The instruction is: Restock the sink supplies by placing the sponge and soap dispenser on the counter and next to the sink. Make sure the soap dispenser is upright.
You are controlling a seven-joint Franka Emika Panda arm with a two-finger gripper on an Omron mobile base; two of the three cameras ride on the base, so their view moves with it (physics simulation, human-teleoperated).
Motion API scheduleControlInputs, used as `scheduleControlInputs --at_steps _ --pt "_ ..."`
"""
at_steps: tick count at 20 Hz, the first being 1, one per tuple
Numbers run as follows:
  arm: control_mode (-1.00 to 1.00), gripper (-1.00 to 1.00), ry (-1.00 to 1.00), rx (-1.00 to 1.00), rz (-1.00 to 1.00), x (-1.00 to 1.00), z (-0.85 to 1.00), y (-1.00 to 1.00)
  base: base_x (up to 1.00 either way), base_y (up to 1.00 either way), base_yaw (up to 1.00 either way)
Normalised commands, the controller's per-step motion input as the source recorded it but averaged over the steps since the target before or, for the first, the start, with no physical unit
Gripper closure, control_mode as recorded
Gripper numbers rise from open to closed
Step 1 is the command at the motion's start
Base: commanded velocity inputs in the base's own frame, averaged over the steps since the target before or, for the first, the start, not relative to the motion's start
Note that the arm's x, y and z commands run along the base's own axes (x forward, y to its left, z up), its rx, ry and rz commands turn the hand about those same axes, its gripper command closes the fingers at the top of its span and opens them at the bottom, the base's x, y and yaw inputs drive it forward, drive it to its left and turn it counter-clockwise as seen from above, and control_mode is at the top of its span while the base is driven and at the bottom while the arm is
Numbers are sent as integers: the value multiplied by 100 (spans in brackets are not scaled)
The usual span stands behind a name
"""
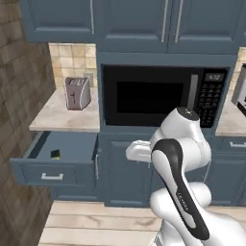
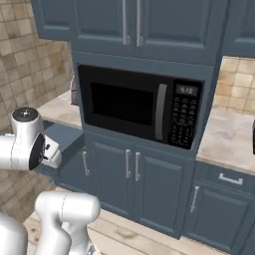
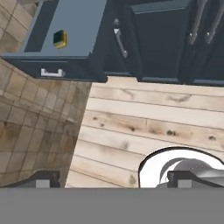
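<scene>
Here, a wall of dark blue cabinets [image 1: 129, 19] is seen behind the arm, with a black microwave [image 1: 163, 96] built in below the upper doors. To its left, a stretch of the counter [image 1: 62, 117] is shown, on which a silver toaster [image 1: 77, 92] stands upright against the tiled wall. Below that counter an open drawer [image 1: 55, 161] is pulled out over the pale plank floor [image 3: 153, 122].

The arm is folded in front of the lower cabinet doors: in the left base view its dark-banded upper link is raised steeply to a rounded joint level with the microwave's lower edge, and a white link is extended leftward from there toward the drawer. The hand is pointed downward, so that floor boards and the drawer front are looked upon in the hand view. The gripper [image 3: 113, 179] is seen there by its two dark tips, set well apart with nothing between them.

The sponge [image 3: 60, 39] is lying inside the open drawer, yellow with a dark green top, apart from the drawer walls.
</scene>
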Motion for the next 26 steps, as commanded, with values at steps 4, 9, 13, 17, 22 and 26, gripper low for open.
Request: scheduleControlInputs --at_steps 4,9,13,17,22,26 --pt "100 -100 0 0 0 0 0 0 69 100 -1" --pt "100 -100 0 0 0 0 0 0 12 99 -5" --pt "100 -100 0 0 0 0 0 0 -1 74 -7" --pt "100 -100 0 0 0 0 0 0 45 43 -8" --pt "100 -100 0 0 0 0 0 0 5 0 -1" --pt "100 -100 0 0 0 0 0 0 17 0 0"
